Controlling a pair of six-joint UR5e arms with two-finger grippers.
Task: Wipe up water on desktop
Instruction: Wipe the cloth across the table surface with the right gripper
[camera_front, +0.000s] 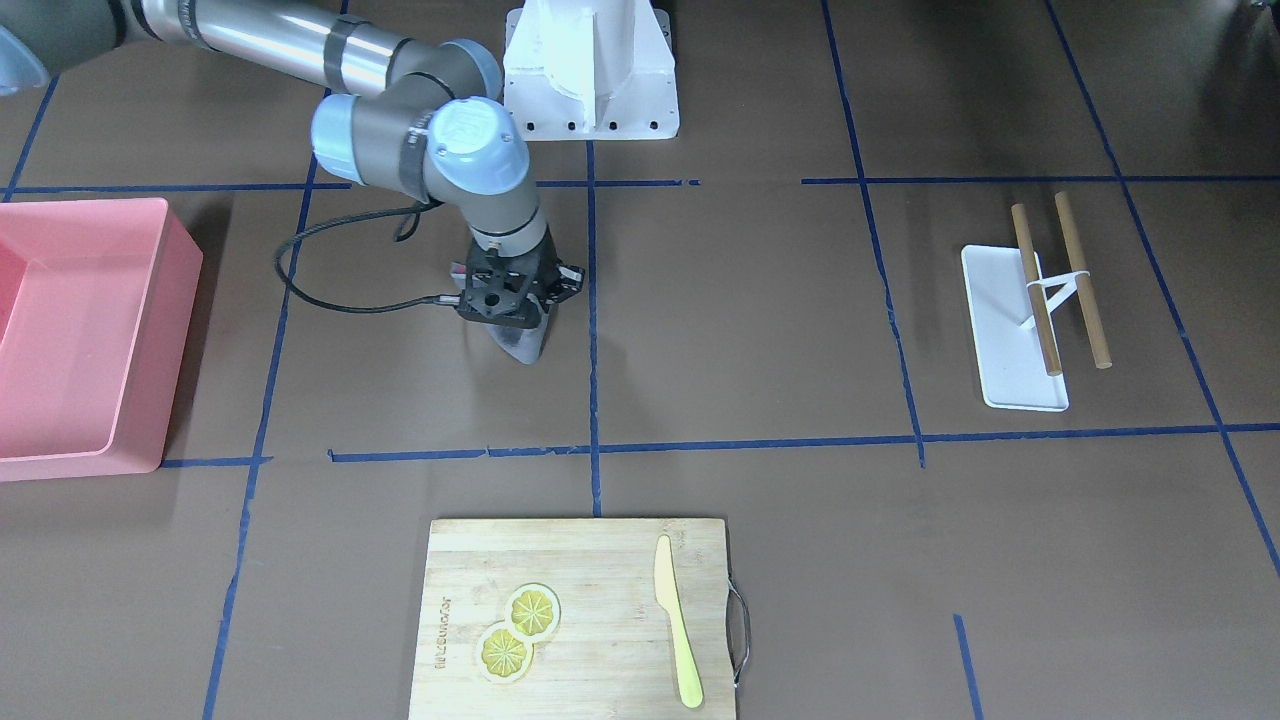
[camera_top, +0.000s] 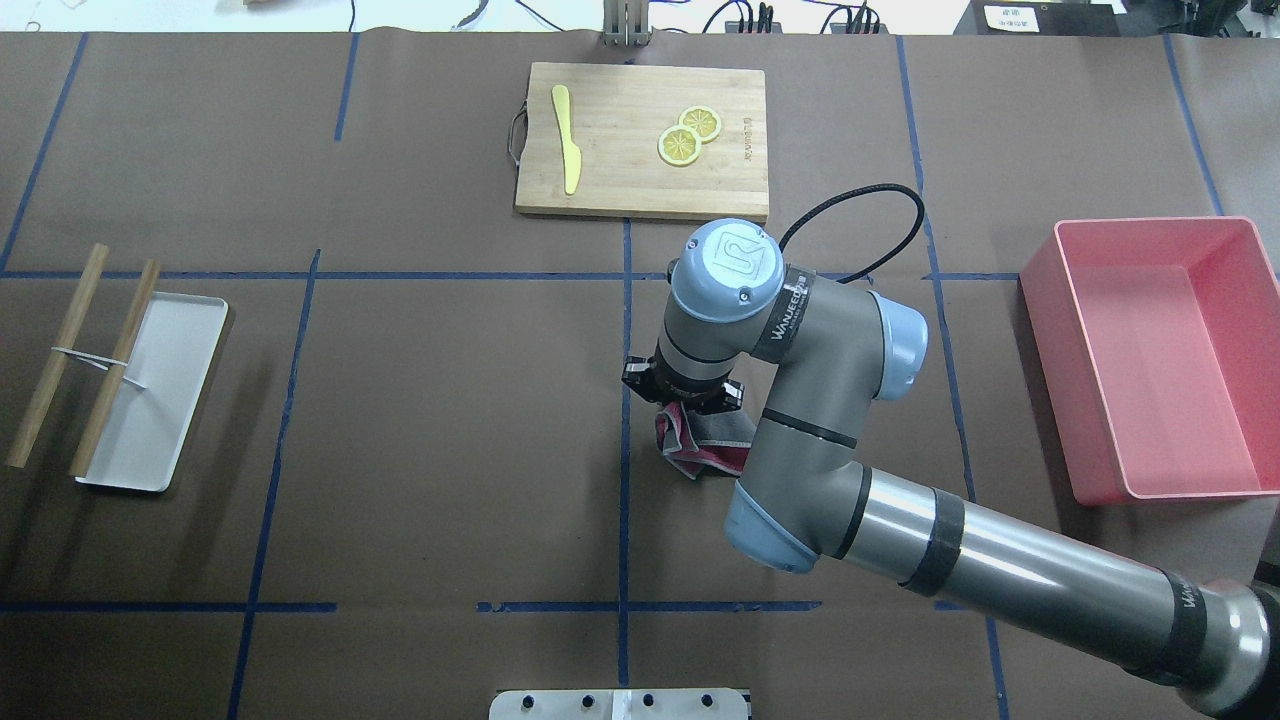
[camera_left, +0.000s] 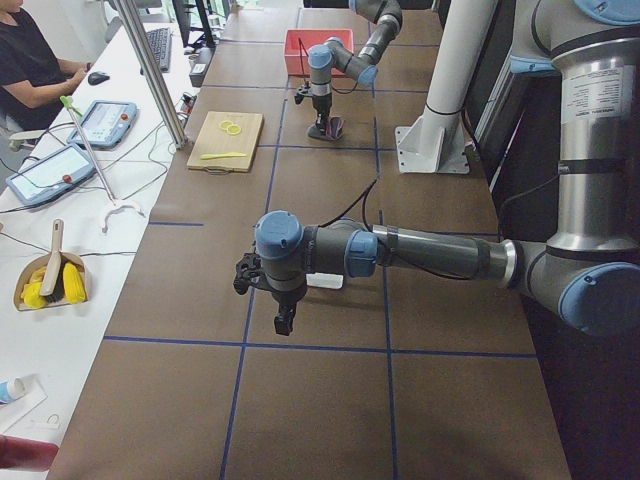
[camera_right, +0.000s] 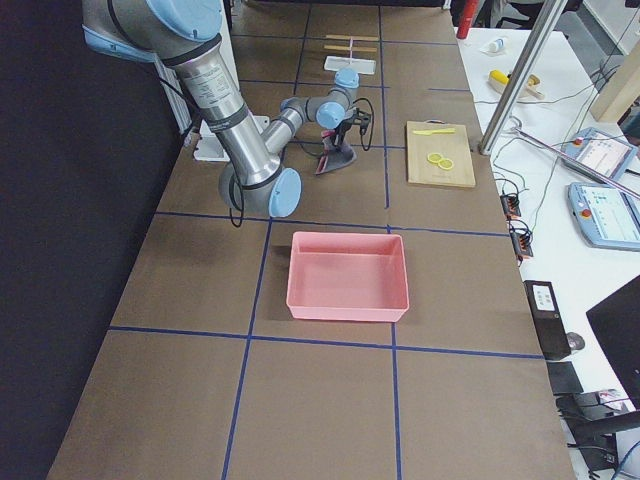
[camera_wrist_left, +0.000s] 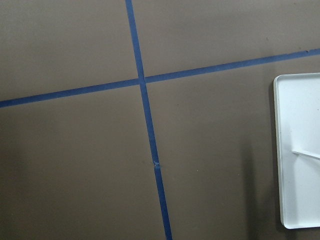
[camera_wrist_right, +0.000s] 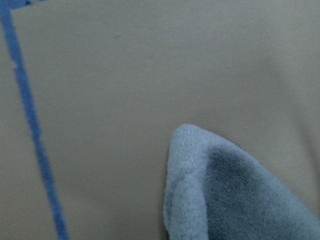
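Note:
The desktop (camera_front: 750, 330) is dark brown with blue tape lines; I see no water on it. My right gripper (camera_front: 508, 322) points down near the table's middle, shut on a grey and red cloth (camera_front: 520, 342). The cloth hangs from it, its lower end at the surface, and also shows in the overhead view (camera_top: 705, 447) and the right wrist view (camera_wrist_right: 235, 195). The fingers are hidden by the wrist and cloth. My left gripper (camera_left: 285, 320) shows only in the exterior left view, above the desktop near the white tray (camera_wrist_left: 300, 150). I cannot tell if it is open.
A pink bin (camera_front: 80, 330) stands on the robot's right side. A bamboo cutting board (camera_front: 580, 620) with two lemon slices and a yellow knife lies at the far edge. A white tray (camera_front: 1010, 330) with two wooden sticks lies on the robot's left.

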